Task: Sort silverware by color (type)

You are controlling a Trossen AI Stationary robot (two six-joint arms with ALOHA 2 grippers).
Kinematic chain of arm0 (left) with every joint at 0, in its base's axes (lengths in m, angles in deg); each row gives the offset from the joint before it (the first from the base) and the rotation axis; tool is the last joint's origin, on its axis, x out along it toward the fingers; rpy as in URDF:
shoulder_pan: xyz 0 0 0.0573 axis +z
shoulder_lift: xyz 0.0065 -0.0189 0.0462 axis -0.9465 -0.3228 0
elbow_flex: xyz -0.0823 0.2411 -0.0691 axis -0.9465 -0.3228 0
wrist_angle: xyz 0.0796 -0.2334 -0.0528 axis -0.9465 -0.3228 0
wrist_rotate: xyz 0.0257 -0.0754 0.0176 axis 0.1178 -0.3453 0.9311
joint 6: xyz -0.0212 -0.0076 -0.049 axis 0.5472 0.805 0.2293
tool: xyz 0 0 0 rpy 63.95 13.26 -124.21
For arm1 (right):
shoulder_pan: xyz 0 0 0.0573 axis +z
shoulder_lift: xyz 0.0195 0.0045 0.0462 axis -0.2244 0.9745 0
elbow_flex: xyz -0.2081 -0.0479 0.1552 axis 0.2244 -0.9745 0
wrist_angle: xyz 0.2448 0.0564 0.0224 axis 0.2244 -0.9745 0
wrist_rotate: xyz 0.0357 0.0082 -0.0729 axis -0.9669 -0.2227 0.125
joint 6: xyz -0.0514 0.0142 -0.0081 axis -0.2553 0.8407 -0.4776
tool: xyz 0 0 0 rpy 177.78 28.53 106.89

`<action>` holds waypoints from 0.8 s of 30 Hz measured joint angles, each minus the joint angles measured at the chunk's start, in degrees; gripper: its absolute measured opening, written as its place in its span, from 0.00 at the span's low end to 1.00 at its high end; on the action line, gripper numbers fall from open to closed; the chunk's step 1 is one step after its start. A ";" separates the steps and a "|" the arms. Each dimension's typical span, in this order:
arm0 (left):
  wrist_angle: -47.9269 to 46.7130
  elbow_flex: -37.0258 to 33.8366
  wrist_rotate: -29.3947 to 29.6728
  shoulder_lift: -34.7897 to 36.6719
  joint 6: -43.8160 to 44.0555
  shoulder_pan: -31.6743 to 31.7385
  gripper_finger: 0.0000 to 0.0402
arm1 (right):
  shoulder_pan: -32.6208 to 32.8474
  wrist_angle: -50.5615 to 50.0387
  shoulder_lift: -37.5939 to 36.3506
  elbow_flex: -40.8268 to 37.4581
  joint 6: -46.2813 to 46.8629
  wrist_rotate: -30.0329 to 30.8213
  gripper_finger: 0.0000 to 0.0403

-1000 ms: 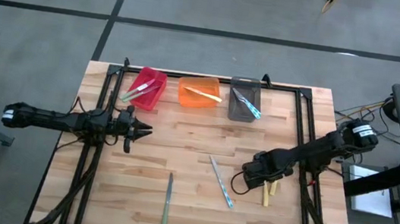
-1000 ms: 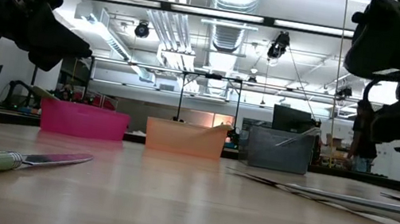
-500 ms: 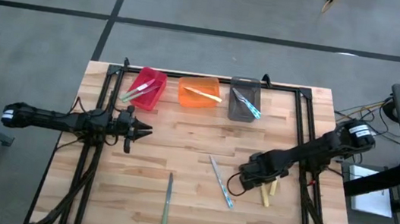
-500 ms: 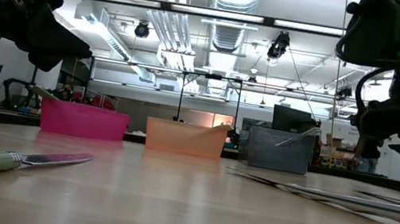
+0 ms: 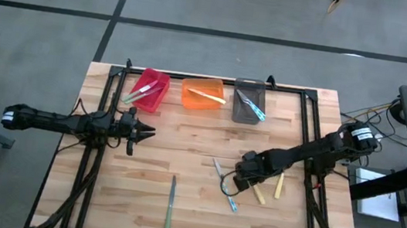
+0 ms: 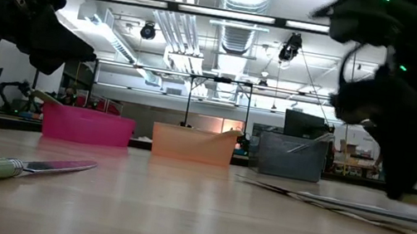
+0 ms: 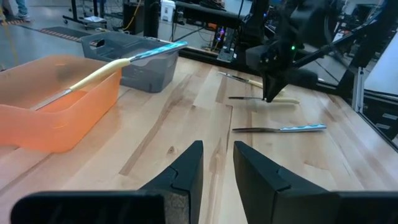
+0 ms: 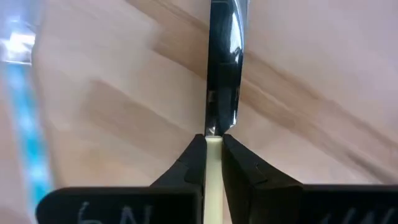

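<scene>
Two fingers of the right gripper (image 8: 213, 152) are closed on the yellow-handled utensil (image 8: 222, 68), its long axis running straight ahead of them above the tabletop (image 5: 183, 150); the left gripper (image 5: 141, 130), narrowly parted and empty, waits farther away.

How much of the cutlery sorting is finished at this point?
Done: utensils already lie in the red bin, orange bin and grey bin. In hand: the right pincer is shut on a yellow-handled utensil. Left: a green knife, a blue utensil and another yellow one lie on the table.
</scene>
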 joint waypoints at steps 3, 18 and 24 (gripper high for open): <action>0.00 -0.02 0.02 0.00 0.00 -0.02 0.18 | -2.21 -0.52 -0.14 3.14 -5.16 -0.06 0.04; 0.00 -0.01 0.09 0.00 0.78 -0.01 0.18 | -11.47 15.96 -0.14 17.66 -39.61 11.33 0.04; 0.02 0.00 0.11 0.00 1.97 0.00 0.18 | -12.96 38.51 -0.12 13.84 -52.78 11.39 0.04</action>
